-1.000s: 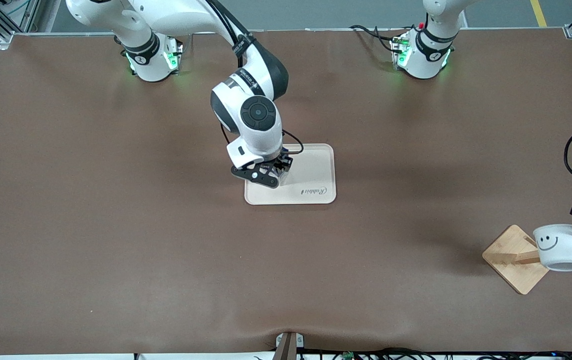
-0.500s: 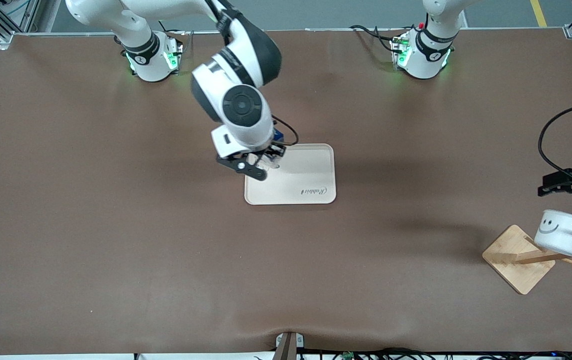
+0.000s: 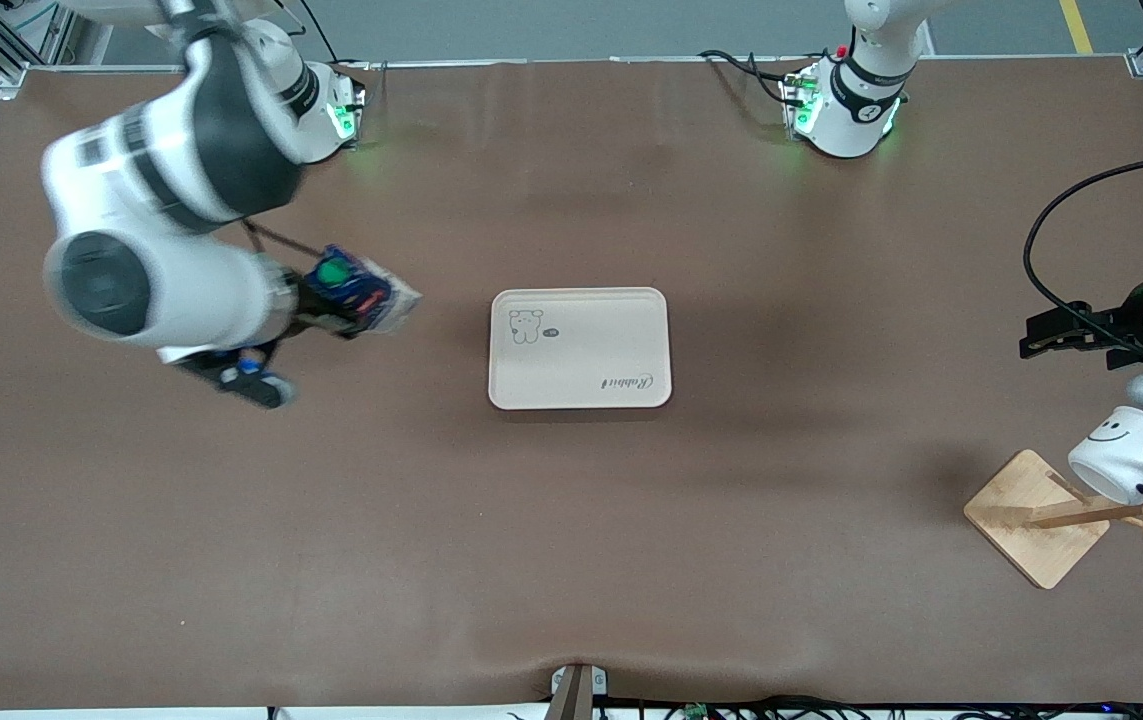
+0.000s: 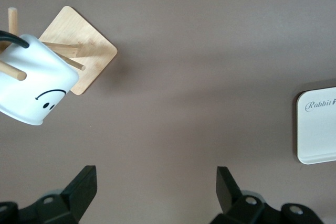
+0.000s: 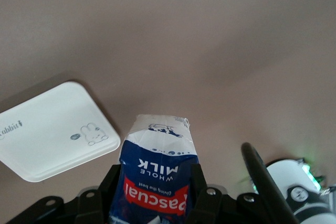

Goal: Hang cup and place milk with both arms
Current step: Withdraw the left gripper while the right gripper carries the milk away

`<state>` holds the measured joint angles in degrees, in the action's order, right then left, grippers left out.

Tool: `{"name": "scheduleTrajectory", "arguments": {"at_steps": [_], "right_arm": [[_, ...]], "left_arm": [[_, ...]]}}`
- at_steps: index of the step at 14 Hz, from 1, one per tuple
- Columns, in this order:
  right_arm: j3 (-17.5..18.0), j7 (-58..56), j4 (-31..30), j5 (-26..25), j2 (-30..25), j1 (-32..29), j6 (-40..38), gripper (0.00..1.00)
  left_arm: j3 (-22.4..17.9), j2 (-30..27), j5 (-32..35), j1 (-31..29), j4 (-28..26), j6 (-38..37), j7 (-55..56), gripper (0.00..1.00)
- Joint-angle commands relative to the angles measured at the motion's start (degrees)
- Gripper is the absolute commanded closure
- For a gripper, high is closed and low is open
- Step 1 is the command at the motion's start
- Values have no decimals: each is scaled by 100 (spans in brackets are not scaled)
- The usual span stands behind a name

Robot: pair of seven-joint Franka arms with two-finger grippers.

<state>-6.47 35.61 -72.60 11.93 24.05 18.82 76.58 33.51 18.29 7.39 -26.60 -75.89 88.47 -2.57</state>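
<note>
The milk (image 3: 363, 293), a dark blue carton with a green cap, hangs tilted in the air over bare table toward the right arm's end. My right gripper (image 3: 329, 306) is shut on it. In the right wrist view the carton (image 5: 157, 174) sits squeezed between the black fingers (image 5: 111, 184). The cup (image 3: 1124, 455), white with a smiley face, hangs by its black handle on a peg of the wooden rack (image 3: 1031, 515). My left gripper (image 3: 1066, 335) stands open and empty in the air beside the cup (image 4: 32, 85), apart from it.
A cream tray (image 3: 621, 340) with a small rabbit drawing lies at the table's middle with nothing on it. It also shows in the left wrist view as the tray (image 4: 320, 140) and in the right wrist view as the tray (image 5: 47, 140). Black cables loop near the left arm.
My right arm has lifted the milk off the tray and swung it toward the right arm's end. My left gripper has drawn away from the cup, which now hangs on the rack alone.
</note>
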Motion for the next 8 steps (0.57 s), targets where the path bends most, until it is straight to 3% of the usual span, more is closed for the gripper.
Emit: {"name": "scheduleTrajectory", "arguments": {"at_steps": [1,3,5,8], "right_arm": [[111,-1236,-219,-303,-146,-624,-2,100],[120,-1976,-350,-831,-190,-906,50,100],[120,-2627,-683,-859,-286,-1117,400,100],[120,-3025,-1955,-1332,-891,-1249,2038,100]], "left_arm": [[94,-281,8,-65,-49,-145,-6,0],[94,-300,17,-74,-58,-181,11,0],[94,-309,-44,-117,-49,-189,-24,0],[-63,-536,-53,-66,-75,-330,-15,0]]}}
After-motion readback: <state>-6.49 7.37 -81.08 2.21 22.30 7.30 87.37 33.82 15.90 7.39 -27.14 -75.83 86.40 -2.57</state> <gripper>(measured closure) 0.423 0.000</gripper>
